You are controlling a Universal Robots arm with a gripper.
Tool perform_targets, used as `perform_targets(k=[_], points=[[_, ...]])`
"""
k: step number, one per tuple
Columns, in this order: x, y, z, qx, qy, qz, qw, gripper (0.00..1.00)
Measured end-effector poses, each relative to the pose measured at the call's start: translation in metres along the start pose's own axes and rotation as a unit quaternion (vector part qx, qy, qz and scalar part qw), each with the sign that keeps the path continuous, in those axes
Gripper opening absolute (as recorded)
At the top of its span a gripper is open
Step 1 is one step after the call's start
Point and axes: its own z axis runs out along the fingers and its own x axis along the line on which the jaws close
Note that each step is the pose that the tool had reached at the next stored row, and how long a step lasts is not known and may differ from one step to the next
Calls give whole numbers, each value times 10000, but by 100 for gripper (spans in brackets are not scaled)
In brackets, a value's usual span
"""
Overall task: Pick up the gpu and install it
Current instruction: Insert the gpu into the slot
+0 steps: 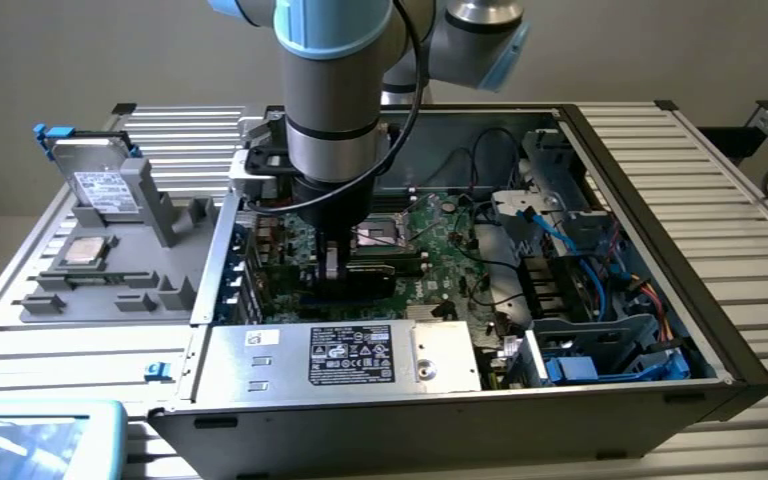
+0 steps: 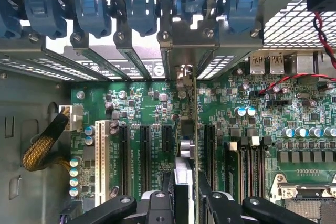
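Starting over at the exterior view's left of the open PC case (image 1: 624, 330): there's a grey parts holder (image 1: 117, 250) on the bench (image 1: 744, 180) with a silver hard drive (image 1: 101, 190) standing upright in it, white label facing out. Not what we're after, it just sits there well apart from the action.

Moving across to the case itself, the arm comes straight down into it, and the gripper (image 1: 335, 262) is low over the motherboard (image 1: 438, 235), right above the expansion slots (image 2: 143, 153). In the wrist view the gpu (image 2: 185, 129) shows edge-on, standing upright between the gripper's fingers (image 2: 157, 203), which are closed on it from both sides. Its metal bracket end points toward the rear slot openings with the blue retention clips (image 2: 142, 6). So the card's been picked up already and we're in the install step, lining it up over a slot. I can't tell whether the bottom edge is already touching the slot or hanging just above it.

My read on the next move: it needs the card kept dead vertical, connector edge centred on the slot, bracket sliding into the rear opening, then a straight firm push.

Further toward the exterior view's right of the case are the drive bays with blue cables (image 1: 598, 250), well clear of the gripper.
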Motion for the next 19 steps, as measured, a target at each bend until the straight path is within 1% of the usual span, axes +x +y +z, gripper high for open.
perform_targets(k=[15, 16, 17, 18, 19], points=[[0, -1, 3, 4, -3, 0, 10000, 28], [-1, -1, 4, 8, -5, 0, 10000, 30], [-1, -1, 1, 10, -5, 0, 10000, 36], [0, 0, -6, 12, -1, 0, 10000, 36], [0, 0, -12, 14, -2, -1, 10000, 42]])
